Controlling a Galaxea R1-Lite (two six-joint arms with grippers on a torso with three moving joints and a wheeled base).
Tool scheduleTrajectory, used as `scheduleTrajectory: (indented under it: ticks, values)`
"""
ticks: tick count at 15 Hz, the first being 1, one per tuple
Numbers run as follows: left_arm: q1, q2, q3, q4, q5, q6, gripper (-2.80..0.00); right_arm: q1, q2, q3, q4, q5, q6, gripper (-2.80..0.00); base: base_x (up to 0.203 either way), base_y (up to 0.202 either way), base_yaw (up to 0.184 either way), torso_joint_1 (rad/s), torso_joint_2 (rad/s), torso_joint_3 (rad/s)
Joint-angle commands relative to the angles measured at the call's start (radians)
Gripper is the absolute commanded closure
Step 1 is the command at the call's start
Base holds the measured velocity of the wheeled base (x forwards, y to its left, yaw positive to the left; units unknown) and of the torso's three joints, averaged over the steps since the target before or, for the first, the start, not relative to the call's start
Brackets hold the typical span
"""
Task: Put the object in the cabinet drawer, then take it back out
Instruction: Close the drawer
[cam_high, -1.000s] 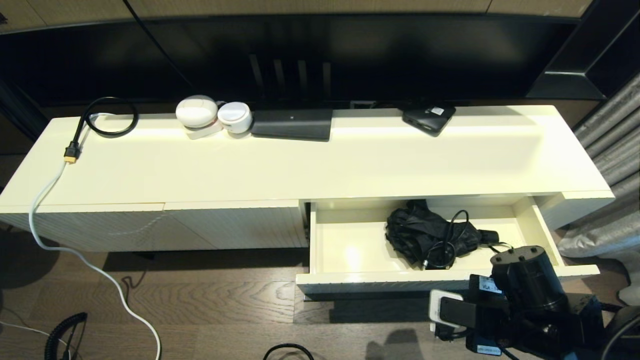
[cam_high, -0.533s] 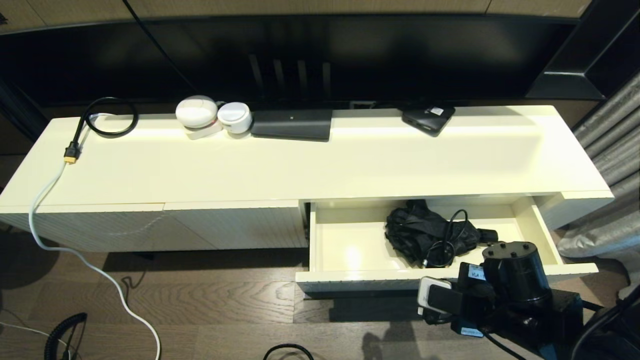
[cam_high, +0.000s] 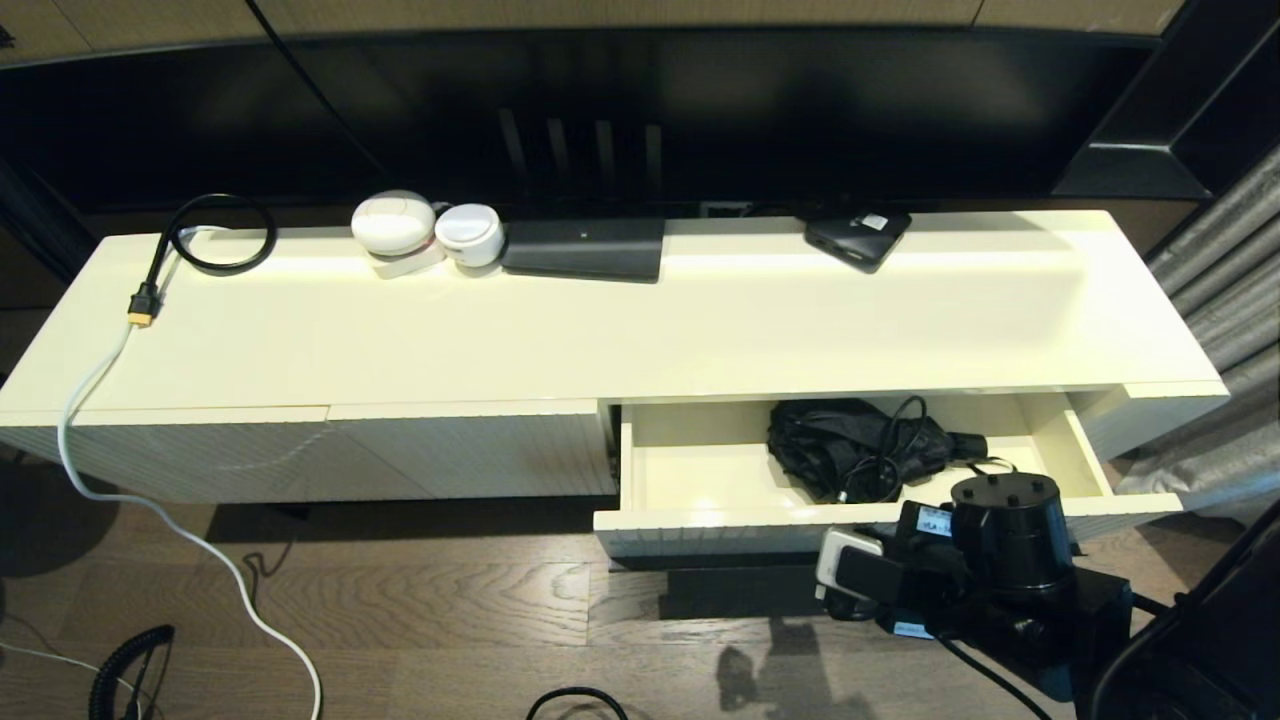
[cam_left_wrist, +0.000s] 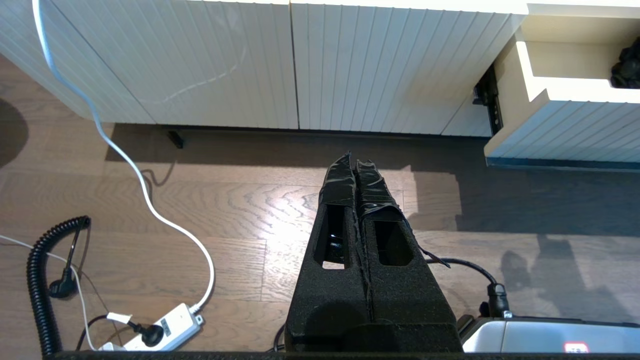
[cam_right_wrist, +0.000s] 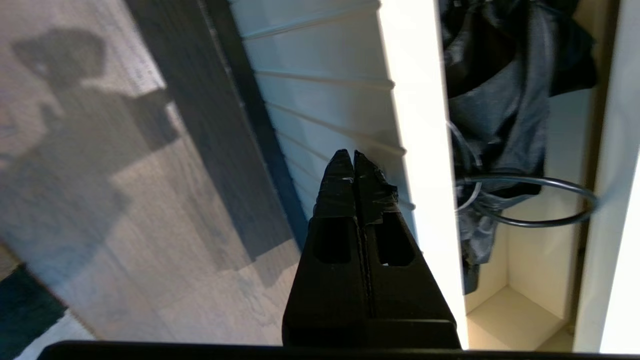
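The cabinet drawer (cam_high: 700, 530) stands partly open at the right of the cream cabinet, ribbed front toward me. Inside lies the object (cam_high: 850, 450), a crumpled black bundle with a thin black cord looped on it, also seen in the right wrist view (cam_right_wrist: 500, 110). My right gripper (cam_right_wrist: 353, 157) is shut and empty, its tips against the ribbed drawer front (cam_right_wrist: 320, 100), just outside the rim (cam_right_wrist: 415, 125). In the head view the right wrist (cam_high: 1005, 540) covers the drawer's front right part. My left gripper (cam_left_wrist: 354, 160) is shut, empty, over the wooden floor, left of the drawer (cam_left_wrist: 565, 130).
On the cabinet top sit two white round devices (cam_high: 393, 225), a flat black box (cam_high: 585, 248), a small black device (cam_high: 858, 237) and a looped black cable (cam_high: 215, 235). A white cable (cam_high: 150, 500) runs down to a power strip (cam_left_wrist: 160, 332). Grey curtain (cam_high: 1220, 300) hangs at right.
The drawer has slid inward toward the cabinet, with the object riding in it. My right arm has moved forward with the drawer front, its gripper staying shut.
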Motion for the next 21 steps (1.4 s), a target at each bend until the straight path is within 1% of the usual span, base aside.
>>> scheduleTrajectory:
  ticks: [1,5,11,21]
  values:
    - [0.0,0.0,0.0,0.0,0.0,-0.001,0.0,-0.005,0.019,-0.01,-0.022,-0.003,-0.021,0.0,0.0,0.0,0.0,0.0,0.0,0.0]
    - [0.0,0.0,0.0,0.0,0.0,-0.001,0.0,-0.005,0.048,-0.031,-0.085,-0.003,-0.03,0.0,0.0,0.0,0.0,0.0,0.0,0.0]
    - [0.0,0.0,0.0,0.0,0.0,-0.001,0.0,-0.011,0.068,-0.099,-0.087,-0.003,-0.05,0.0,0.0,0.0,0.0,0.0,0.0,0.0]
    - [0.001,0.0,0.0,0.0,0.0,-0.001,0.0,-0.013,0.129,-0.239,-0.093,-0.004,-0.05,0.0,0.0,0.0,0.0,0.0,0.0,0.0]
